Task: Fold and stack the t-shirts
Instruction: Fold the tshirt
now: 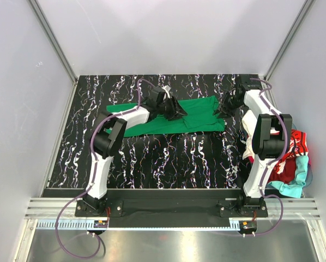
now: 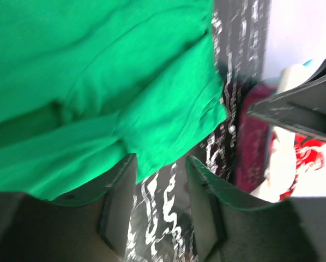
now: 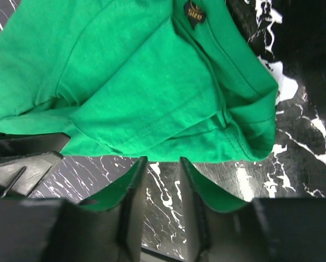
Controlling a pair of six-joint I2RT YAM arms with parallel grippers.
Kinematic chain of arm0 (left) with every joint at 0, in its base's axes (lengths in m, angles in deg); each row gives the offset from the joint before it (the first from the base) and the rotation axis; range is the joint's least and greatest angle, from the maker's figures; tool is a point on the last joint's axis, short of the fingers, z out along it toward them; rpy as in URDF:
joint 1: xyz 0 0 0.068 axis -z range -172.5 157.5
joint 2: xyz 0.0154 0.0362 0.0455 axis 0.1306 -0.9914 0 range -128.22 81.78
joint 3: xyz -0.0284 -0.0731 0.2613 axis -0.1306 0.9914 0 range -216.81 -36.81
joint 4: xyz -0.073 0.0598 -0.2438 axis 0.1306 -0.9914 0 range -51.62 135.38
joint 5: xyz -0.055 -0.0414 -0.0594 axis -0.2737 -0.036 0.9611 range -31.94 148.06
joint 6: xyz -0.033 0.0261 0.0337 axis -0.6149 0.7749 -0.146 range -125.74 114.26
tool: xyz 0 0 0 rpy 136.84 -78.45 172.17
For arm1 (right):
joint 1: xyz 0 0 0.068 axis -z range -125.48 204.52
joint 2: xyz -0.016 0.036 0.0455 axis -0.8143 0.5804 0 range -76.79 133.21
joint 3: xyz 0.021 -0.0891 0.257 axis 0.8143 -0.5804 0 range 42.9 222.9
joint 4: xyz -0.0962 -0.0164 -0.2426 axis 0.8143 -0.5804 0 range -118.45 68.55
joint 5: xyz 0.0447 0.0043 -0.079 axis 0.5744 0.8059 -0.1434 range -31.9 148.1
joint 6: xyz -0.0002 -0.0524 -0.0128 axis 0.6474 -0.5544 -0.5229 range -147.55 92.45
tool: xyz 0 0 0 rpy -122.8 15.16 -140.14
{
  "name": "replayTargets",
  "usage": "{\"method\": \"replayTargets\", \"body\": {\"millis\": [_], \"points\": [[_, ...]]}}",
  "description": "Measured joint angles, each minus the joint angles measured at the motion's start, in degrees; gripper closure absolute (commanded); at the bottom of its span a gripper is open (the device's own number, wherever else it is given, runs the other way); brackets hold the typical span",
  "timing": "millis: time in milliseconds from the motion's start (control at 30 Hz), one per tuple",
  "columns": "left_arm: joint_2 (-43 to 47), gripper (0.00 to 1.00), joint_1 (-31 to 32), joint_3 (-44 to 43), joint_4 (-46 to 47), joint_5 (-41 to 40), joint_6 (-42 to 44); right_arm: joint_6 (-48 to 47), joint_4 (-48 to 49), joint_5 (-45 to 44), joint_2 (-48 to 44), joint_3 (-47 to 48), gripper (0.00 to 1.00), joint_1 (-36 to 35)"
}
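Note:
The bright green t-shirt (image 1: 198,115) lies partly folded on the black marbled table, toward the back. It fills most of the left wrist view (image 2: 97,82) and the right wrist view (image 3: 141,82). My left gripper (image 1: 175,111) hovers over the shirt's middle, open and empty, its tips at the cloth's edge (image 2: 160,164). My right gripper (image 1: 224,111) is at the shirt's right edge, open and empty, its tips just short of the hem (image 3: 163,164). The red Coca-Cola shirt (image 1: 291,155), turquoise shirt (image 1: 294,183) and a bit of white cloth lie heaped at the right.
The heap of shirts sits at the table's right edge, beside my right arm (image 1: 264,142). Grey walls and aluminium posts close in the table at the back and sides. Bare marbled table (image 1: 168,158) lies in front of the green shirt.

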State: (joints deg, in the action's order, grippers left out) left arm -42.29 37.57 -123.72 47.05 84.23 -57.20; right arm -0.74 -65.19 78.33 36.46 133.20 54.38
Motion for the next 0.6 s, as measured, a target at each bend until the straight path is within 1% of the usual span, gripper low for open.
{"method": "replayTargets", "body": {"millis": [67,100,167,233,300,367,400,433,600], "points": [[-1.11,0.58,0.24,-0.22,2.25,-0.02,-1.95,0.09,0.61,0.24,0.20,0.00,0.70,0.26],[-1.66,0.62,0.33,-0.37,2.82,-0.04,-2.80,0.20,0.85,0.50,0.31,0.00,0.71,0.26],[-2.73,0.65,0.42,-0.87,3.67,-0.04,-4.24,0.55,1.27,1.03,0.55,0.00,0.70,0.13],[-3.82,0.63,0.42,-1.44,4.46,-0.02,-5.18,0.72,1.66,1.64,0.72,0.00,0.65,0.13],[-4.35,0.59,0.42,-1.66,4.39,-0.07,-5.51,1.07,2.16,1.97,0.72,-0.17,0.54,0.13],[-4.28,0.57,0.44,-1.64,3.85,-0.48,-5.14,1.55,3.08,2.69,0.72,-0.74,0.50,0.13],[-4.09,0.57,0.48,-1.55,3.87,-0.98,-4.68,1.73,3.63,3.30,0.72,-1.16,0.45,0.13],[-3.67,0.56,0.48,-1.29,3.78,-1.40,-4.20,2.12,3.96,3.56,0.72,-1.55,0.43,0.13],[-2.08,0.57,0.48,-1.36,1.18,-2.40,-2.36,2.36,3.96,3.26,1.51,-1.20,0.43,0.13]]}}
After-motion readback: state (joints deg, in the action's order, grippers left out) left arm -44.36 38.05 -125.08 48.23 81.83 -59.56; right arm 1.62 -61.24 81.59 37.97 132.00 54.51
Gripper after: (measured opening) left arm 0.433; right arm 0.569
